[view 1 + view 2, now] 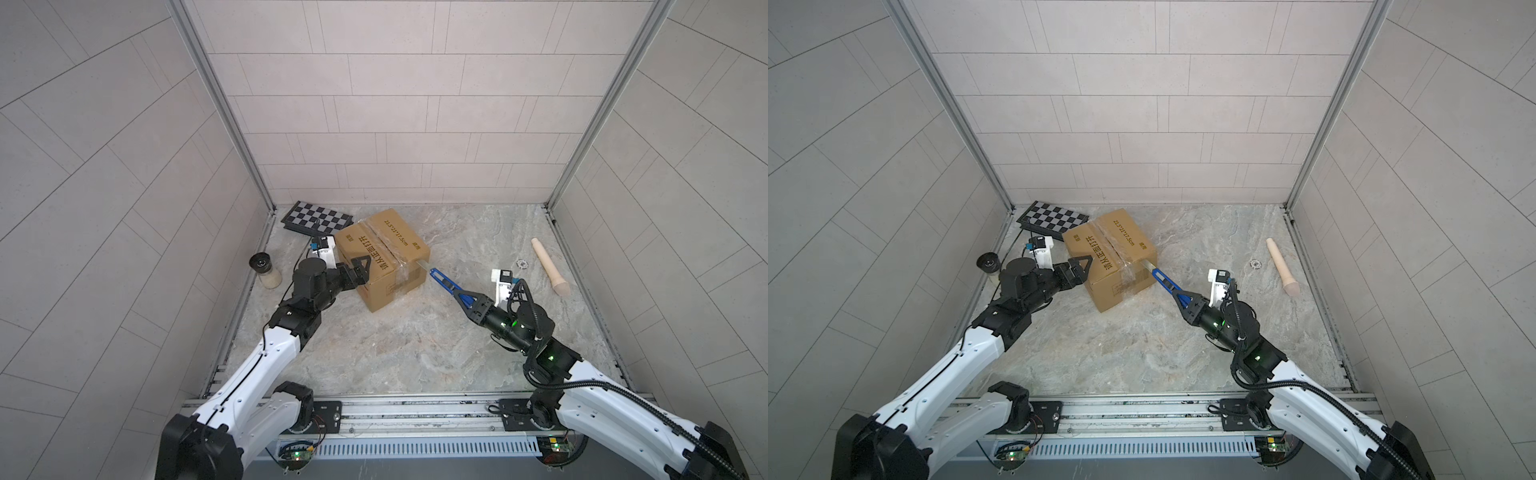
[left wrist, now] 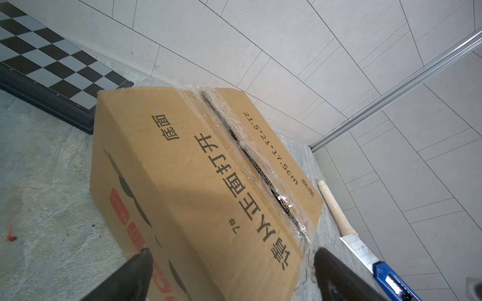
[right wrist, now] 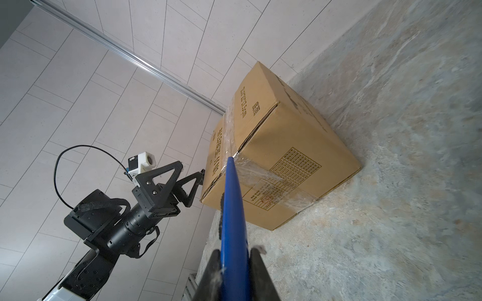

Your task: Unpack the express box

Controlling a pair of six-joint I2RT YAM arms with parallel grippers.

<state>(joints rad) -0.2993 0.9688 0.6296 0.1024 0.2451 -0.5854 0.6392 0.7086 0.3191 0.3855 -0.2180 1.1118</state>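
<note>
The right hand (image 1: 460, 294) is clenched on a blue box cutter (image 1: 442, 282), blade at the taped seam on the three o'clock edge of the cardboard box (image 1: 382, 249). The left hand (image 1: 360, 272) gapes, released, at its eight o'clock side. The box sits at the counter's (image 1: 415, 340) eleven o'clock, by a checkered board (image 1: 318, 216).

Grey tiled walls (image 1: 374, 104) enclose a marbled stone floor (image 1: 395, 345).
</note>
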